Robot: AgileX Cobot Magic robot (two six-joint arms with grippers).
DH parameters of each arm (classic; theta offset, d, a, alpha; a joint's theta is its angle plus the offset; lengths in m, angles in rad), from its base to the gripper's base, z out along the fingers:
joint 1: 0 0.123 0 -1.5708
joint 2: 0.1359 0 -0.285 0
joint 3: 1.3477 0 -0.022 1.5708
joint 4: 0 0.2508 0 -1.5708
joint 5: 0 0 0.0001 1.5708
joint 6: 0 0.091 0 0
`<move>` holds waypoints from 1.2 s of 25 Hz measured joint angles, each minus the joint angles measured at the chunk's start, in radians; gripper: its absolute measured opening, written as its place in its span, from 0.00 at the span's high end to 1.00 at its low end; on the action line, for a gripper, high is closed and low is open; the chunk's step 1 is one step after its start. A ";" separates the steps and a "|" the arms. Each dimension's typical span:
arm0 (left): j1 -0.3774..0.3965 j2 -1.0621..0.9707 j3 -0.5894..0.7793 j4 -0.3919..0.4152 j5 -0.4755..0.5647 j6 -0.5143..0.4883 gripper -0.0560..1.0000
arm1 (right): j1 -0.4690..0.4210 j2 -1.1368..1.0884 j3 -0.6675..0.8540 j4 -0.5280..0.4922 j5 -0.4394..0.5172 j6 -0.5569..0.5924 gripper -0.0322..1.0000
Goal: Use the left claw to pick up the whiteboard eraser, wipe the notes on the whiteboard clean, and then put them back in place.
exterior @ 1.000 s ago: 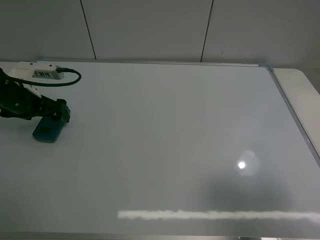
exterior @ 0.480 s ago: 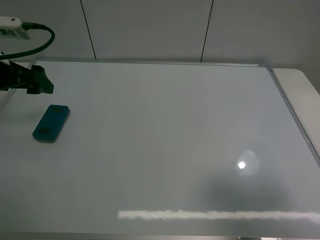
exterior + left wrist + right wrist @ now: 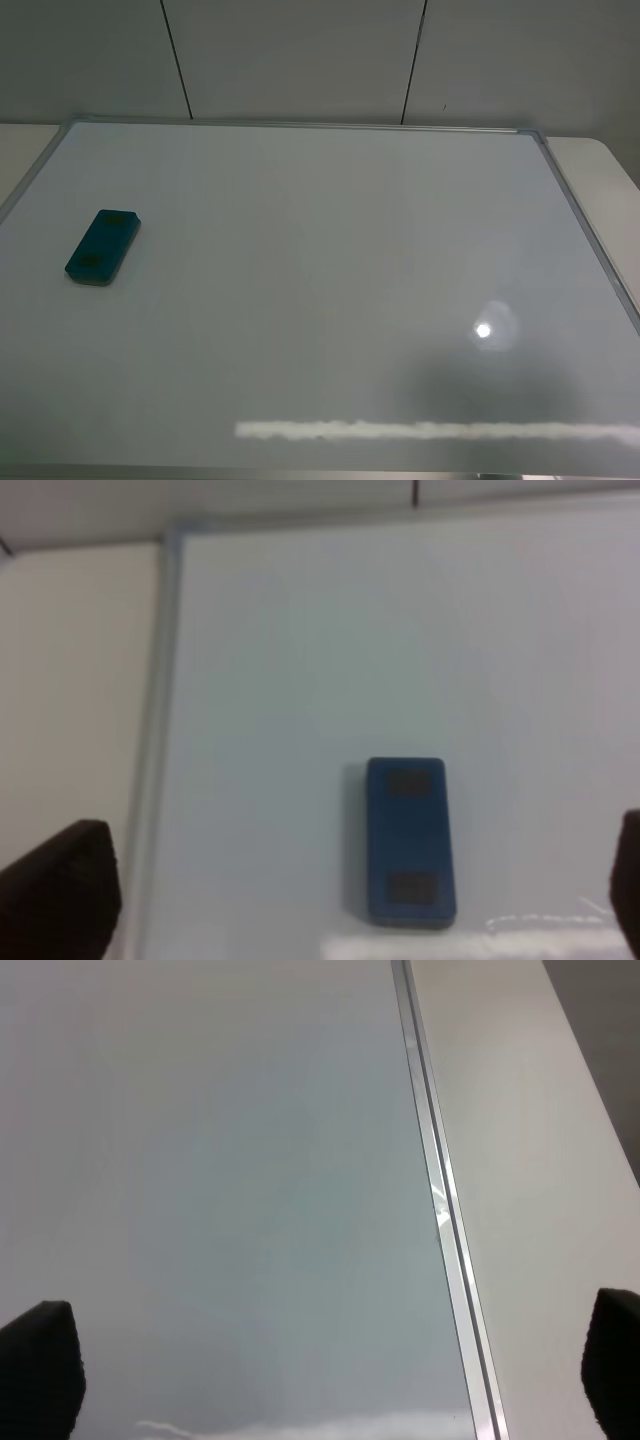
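Exterior high: no arm showed; the whiteboard eraser (image 3: 102, 247) lay alone at 9 o'clock on the whiteboard (image 3: 330, 280), near its left frame.
Left wrist: only here did the left claw (image 3: 350, 895) show, its two dark fingertips (image 3: 62, 890) spread wide, gripping nothing, hanging above the eraser.
Right wrist: the right gripper (image 3: 330, 1370) was released too, over the board's right frame (image 3: 440, 1210).
Eraser: teal, rounded rectangular, two dark marks on top, lying flat.
Board: glossy white, unmarked.
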 joint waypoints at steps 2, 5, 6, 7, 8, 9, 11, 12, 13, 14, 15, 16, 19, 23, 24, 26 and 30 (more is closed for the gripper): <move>0.021 -0.093 0.000 0.017 0.042 0.000 0.01 | 0.000 0.000 0.000 0.000 0.000 0.000 0.01; 0.028 -0.215 0.000 0.036 0.099 0.000 0.01 | 0.000 0.000 0.000 0.000 0.000 0.000 0.01; 0.029 -0.243 0.000 0.038 0.118 0.000 0.01 | 0.000 0.000 0.000 0.000 0.000 0.000 0.01; 0.029 -0.274 0.001 0.042 0.138 0.000 0.01 | 0.000 0.000 0.000 0.000 0.000 0.000 0.01; 0.029 -0.301 0.001 0.041 0.162 0.000 0.01 | 0.000 0.000 0.000 0.000 0.000 0.000 0.01; 0.029 -0.321 0.001 0.042 0.184 0.000 0.01 | 0.000 0.000 0.000 0.000 0.000 0.000 0.01; 0.029 -0.359 0.001 0.042 0.242 0.000 0.01 | 0.000 0.000 0.000 0.000 0.000 0.000 0.01; 0.029 -0.373 0.001 0.042 0.268 0.000 0.01 | 0.000 0.000 0.000 0.000 0.000 0.000 0.01; 0.029 -0.383 0.001 0.042 0.301 0.000 0.01 | 0.000 0.000 0.000 0.000 0.000 0.000 0.01; 0.029 -0.393 0.001 0.041 0.336 0.000 0.01 | 0.000 0.000 0.000 0.000 0.000 0.000 0.01; 0.029 -0.400 0.003 0.041 0.367 0.000 0.01 | 0.000 0.000 0.000 0.000 0.000 0.000 0.01; 0.029 -0.405 0.009 0.039 0.387 0.000 0.01 | 0.000 0.000 0.000 0.000 0.000 0.000 0.01; 0.029 -0.418 0.043 0.021 0.421 0.000 0.01 | 0.000 0.000 0.000 0.000 0.000 0.000 0.01; 0.029 -0.441 0.102 -0.008 0.400 -0.001 0.01 | 0.000 0.000 0.000 0.000 0.000 0.000 0.01; 0.029 -0.449 0.117 -0.008 0.386 -0.001 0.01 | 0.000 0.000 0.000 0.000 0.000 0.000 0.01; 0.029 -0.467 0.146 -0.008 0.362 -0.001 0.01 | 0.000 0.000 0.000 0.000 0.000 0.000 0.01; 0.029 -0.493 0.208 -0.008 0.334 -0.005 0.01 | 0.000 0.000 0.000 0.000 0.000 0.000 0.01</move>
